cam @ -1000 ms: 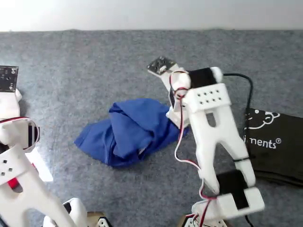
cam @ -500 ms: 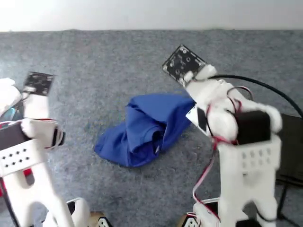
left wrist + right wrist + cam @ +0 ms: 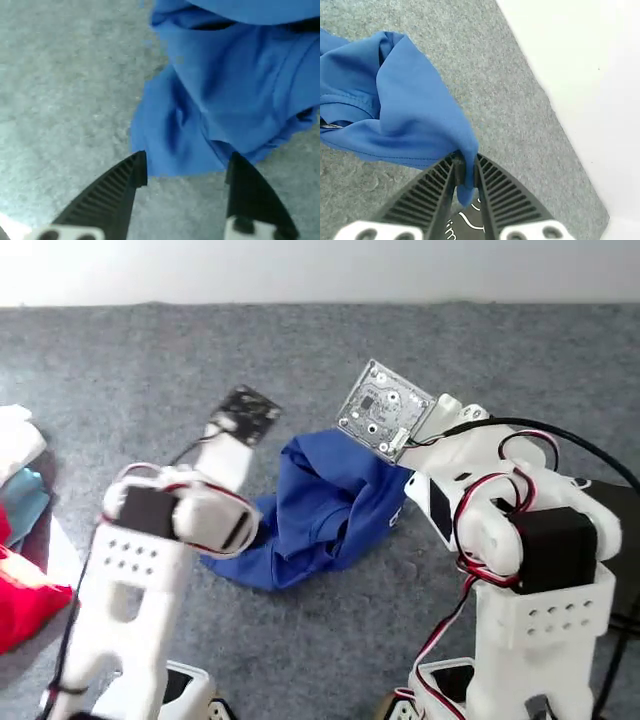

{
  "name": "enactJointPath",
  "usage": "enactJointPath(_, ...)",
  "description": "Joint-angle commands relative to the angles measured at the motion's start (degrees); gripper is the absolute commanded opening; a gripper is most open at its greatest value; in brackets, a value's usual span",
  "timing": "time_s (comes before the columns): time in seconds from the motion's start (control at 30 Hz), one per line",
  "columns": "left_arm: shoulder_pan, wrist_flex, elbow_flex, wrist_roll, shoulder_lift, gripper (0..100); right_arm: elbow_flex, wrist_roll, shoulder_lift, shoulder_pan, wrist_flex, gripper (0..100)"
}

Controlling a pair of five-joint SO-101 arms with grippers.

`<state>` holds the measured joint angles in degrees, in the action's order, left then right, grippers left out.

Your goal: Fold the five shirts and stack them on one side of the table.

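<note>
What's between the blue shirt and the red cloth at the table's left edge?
In the high view, the left arm stands over that stretch of grey mat; nothing else lies between the blue shirt and the red cloth.

**A:** Setting?

**B:** Robot test bench, in a lab or a workshop; cannot tell which. Left arm [image 3: 125, 600] and right arm [image 3: 535, 590], both white plastic, stand at the near edge of a table.

**A:** Evidence?

**B:** Bare red and white wires [image 3: 468, 565] run along the right arm, with an exposed circuit board [image 3: 383, 410] at its wrist. Grey felt cover [image 3: 300, 350] on the tabletop, plain white wall [image 3: 300, 270] on the far side. Props are a blue shirt [image 3: 320, 505] mid-table and a heap of clothes [image 3: 20, 590] at the left edge.
</note>
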<state>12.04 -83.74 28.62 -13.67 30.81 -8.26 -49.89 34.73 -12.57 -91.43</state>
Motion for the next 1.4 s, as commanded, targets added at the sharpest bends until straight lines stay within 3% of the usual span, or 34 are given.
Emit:
enactJointPath(0.0,2.73,3.34,-0.75,2.29,-6.86,27,-1.58,-0.62,1.54,0.66,1.54,0.9)
enactJointPath(0.3,3.25,5.71,-4.97,2.29,-16.44,27,-1.58,-0.62,1.54,0.66,1.45,0.9)
enactJointPath(0.47,9.58,5.98,-4.97,4.48,-18.29,27,-1.58,0.70,1.54,0.66,1.45,0.9)
enactJointPath(0.83,11.87,14.77,-4.88,6.77,-28.84,26,-1.58,1.85,1.45,0.66,-0.13,0.9)
enactJointPath(0.93,11.87,17.23,-5.05,6.77,-30.86,21,-1.58,1.85,1.45,0.75,-0.13,0.9)
enactJointPath(1.1,11.52,16.79,-6.02,6.68,-28.75,1,-1.58,1.85,1.45,0.84,-0.13,0.9)
enactJointPath(1.37,5.54,11.60,-8.66,6.33,-11.08,1,-1.58,1.85,1.10,5.32,0.48,0.9)
